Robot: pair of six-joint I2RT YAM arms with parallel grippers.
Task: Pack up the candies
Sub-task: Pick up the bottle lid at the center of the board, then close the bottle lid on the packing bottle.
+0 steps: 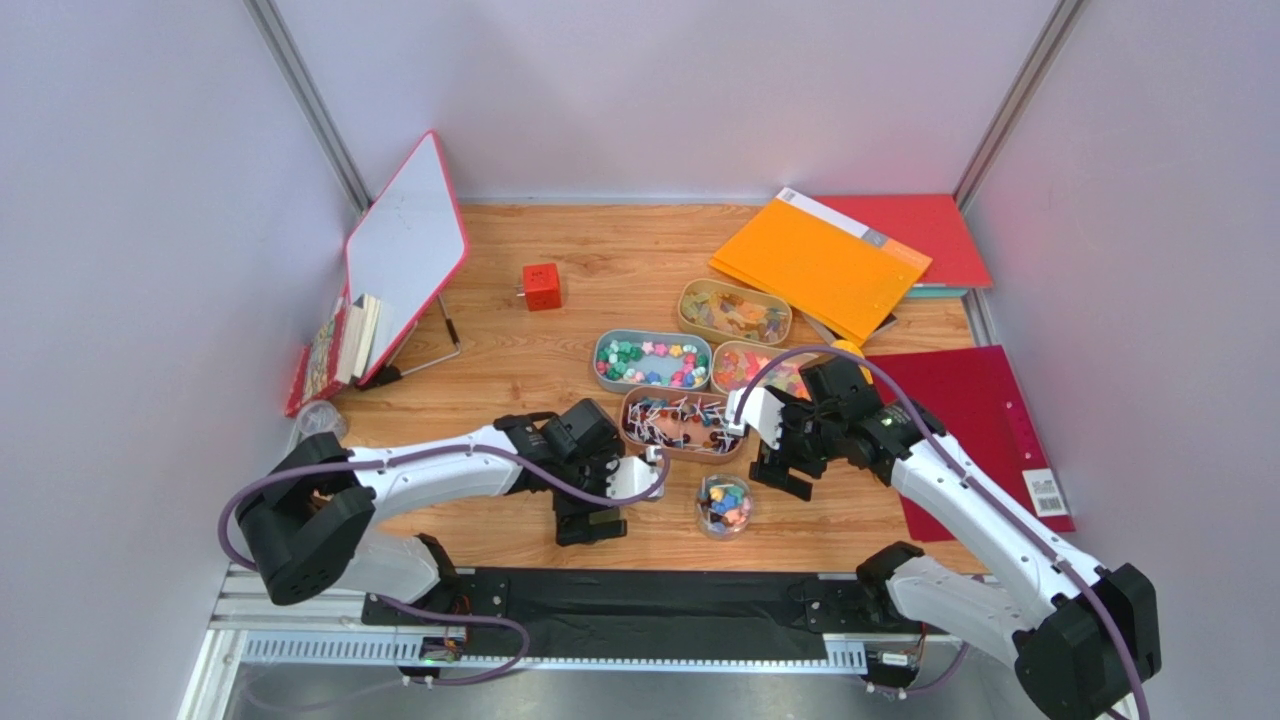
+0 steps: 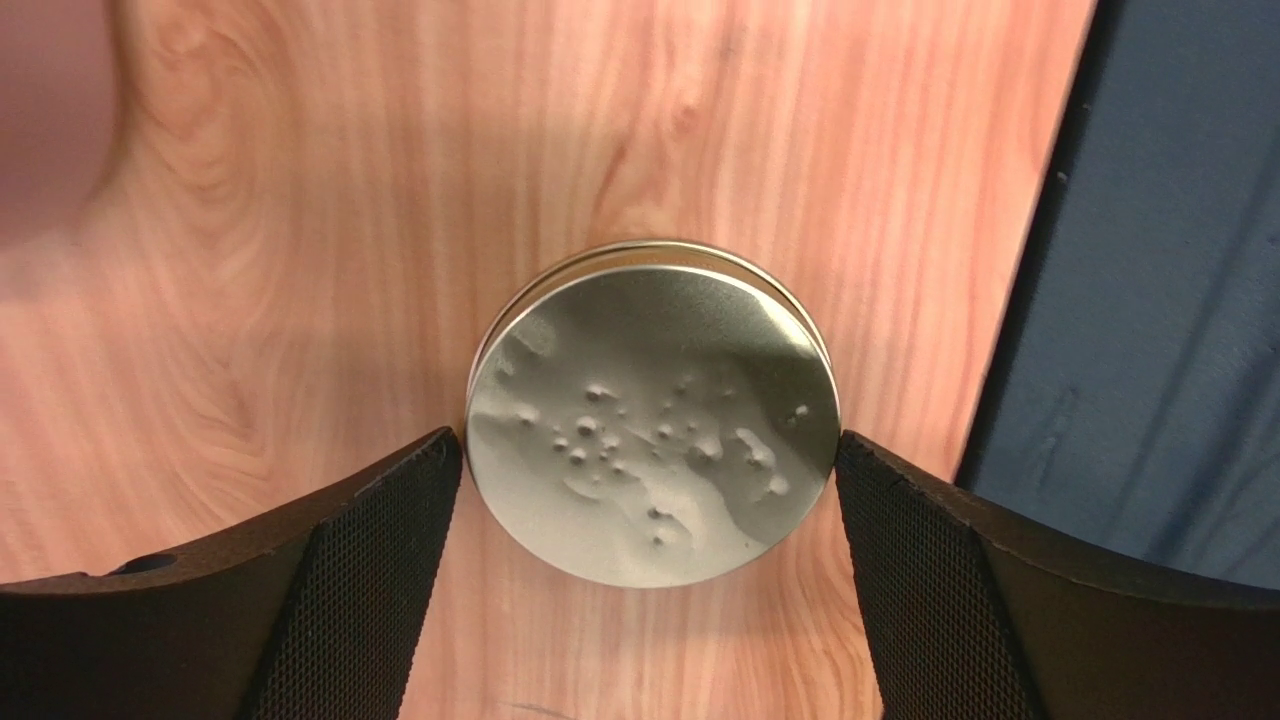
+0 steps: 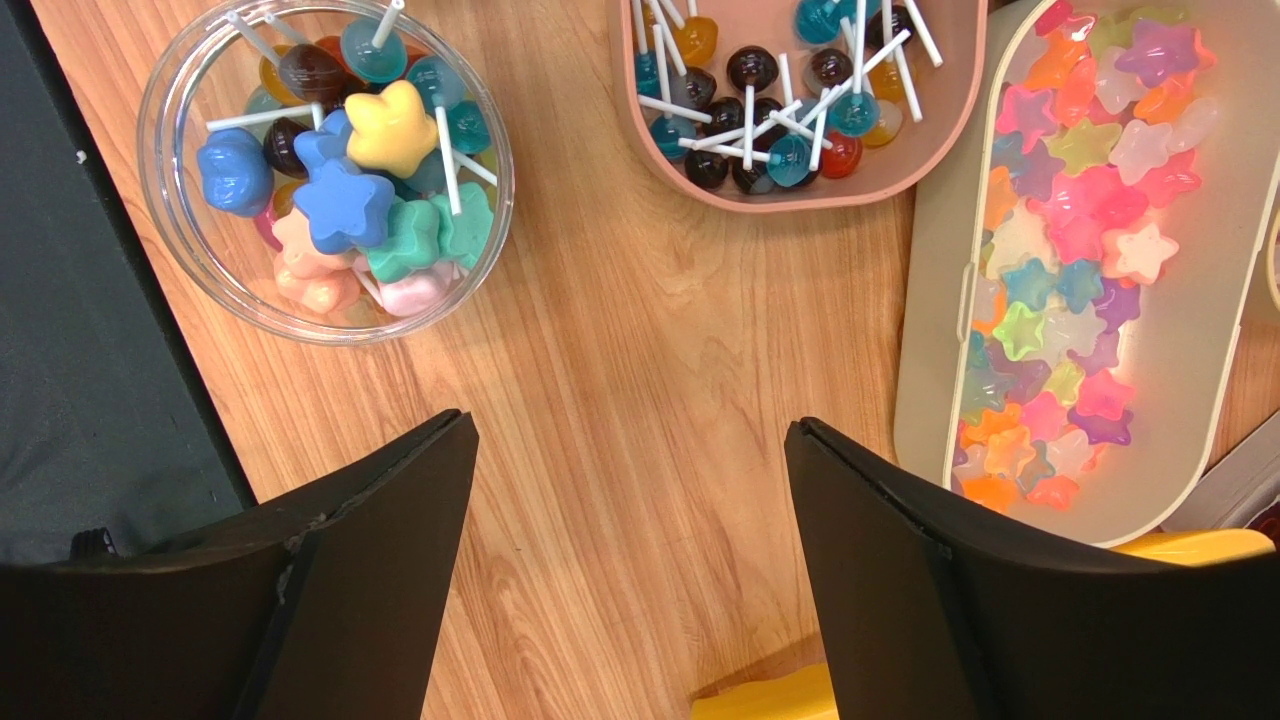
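Note:
The candies lie in several oval trays: lollipops [image 3: 796, 90] [image 1: 684, 423], bright stars [image 3: 1082, 255] [image 1: 751, 368], pink and teal bits [image 1: 652, 360] and gummies [image 1: 735, 312]. More candies fill a small glass jar [image 3: 323, 165] [image 1: 724, 504]. My right gripper [image 3: 631, 428] [image 1: 781, 474] hangs open over bare wood between the jar and the trays, holding nothing. My left gripper [image 2: 646, 443] [image 1: 598, 518] is open, its fingertips flanking a round gold lid [image 2: 649, 420] that lies flat on the table. The lid's edges sit very close to both pads.
A red cube [image 1: 541, 285] and a leaning whiteboard [image 1: 406, 248] stand at the back left. Orange [image 1: 819, 263] and red [image 1: 977, 420] folders lie at the right. A dark mat [image 1: 631, 593] [image 2: 1157, 300] [image 3: 90, 375] runs along the near edge.

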